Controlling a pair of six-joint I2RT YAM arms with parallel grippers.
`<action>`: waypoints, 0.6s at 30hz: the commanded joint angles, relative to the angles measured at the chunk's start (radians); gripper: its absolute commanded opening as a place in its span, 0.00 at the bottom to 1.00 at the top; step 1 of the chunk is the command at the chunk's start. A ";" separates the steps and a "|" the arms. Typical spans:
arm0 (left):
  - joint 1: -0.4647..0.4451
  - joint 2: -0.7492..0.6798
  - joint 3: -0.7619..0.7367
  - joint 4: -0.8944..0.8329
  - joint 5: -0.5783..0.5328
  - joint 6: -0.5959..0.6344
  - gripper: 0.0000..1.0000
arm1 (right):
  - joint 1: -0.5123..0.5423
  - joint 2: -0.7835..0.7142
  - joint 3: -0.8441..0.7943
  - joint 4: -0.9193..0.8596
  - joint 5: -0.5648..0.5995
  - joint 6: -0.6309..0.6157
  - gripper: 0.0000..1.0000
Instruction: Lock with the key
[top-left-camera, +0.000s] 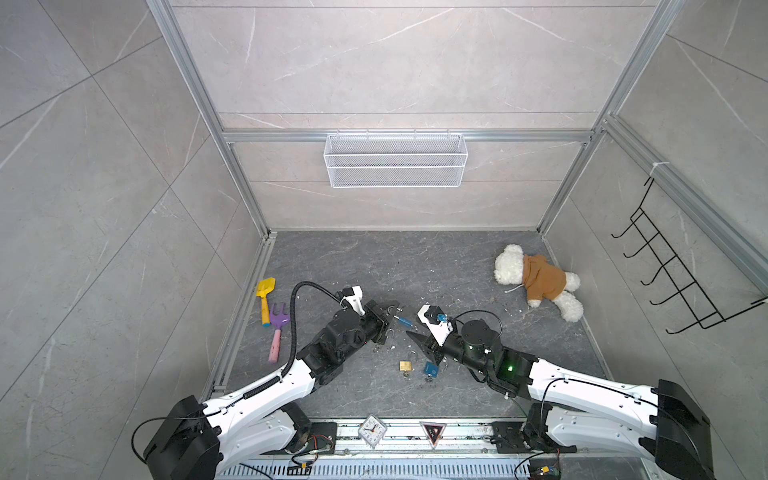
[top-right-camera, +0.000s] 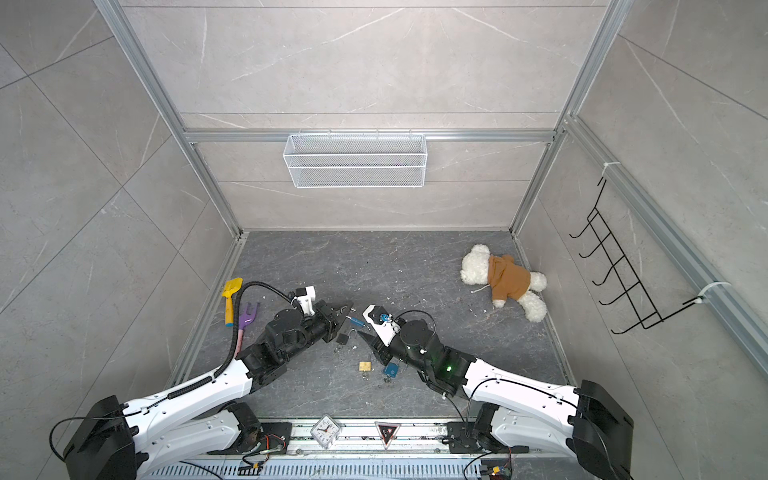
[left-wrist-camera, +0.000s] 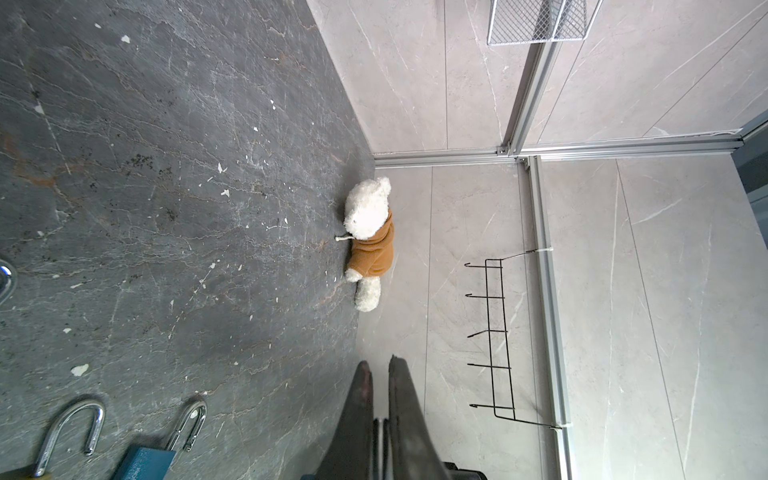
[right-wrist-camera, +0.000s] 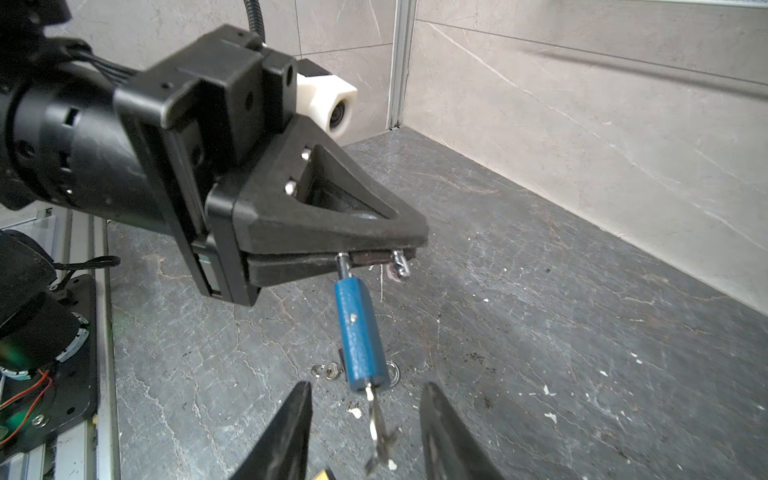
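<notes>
I am clamping my left gripper (right-wrist-camera: 415, 250) on the shackle of the blue padlock (right-wrist-camera: 359, 336), holding it off the floor (right-wrist-camera: 582, 332). In a top view the padlock (top-left-camera: 404, 320) is hanging at 4 o'clock of that gripper's tip. My right gripper (right-wrist-camera: 368, 395) is waiting with jaws apart, a finger on either side of the key (right-wrist-camera: 376, 419), touching nothing. I am judging that these fingers should be closing squarely on the key's flat head, then turning it without dragging the body sideways. The key is probably sitting in the keyway, though blur is hiding how deep. My left pads are covering the shackle's arch, and the key's head is smearing into blur.
</notes>
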 joint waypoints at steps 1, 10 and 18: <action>-0.003 -0.017 0.020 0.082 0.023 0.002 0.00 | -0.004 0.023 0.029 0.058 -0.022 0.021 0.43; -0.003 -0.047 0.016 0.076 0.040 0.023 0.00 | -0.004 0.063 0.032 0.113 -0.021 0.053 0.27; -0.003 -0.050 0.019 0.062 0.075 0.060 0.00 | -0.022 0.045 0.009 0.156 -0.026 0.107 0.00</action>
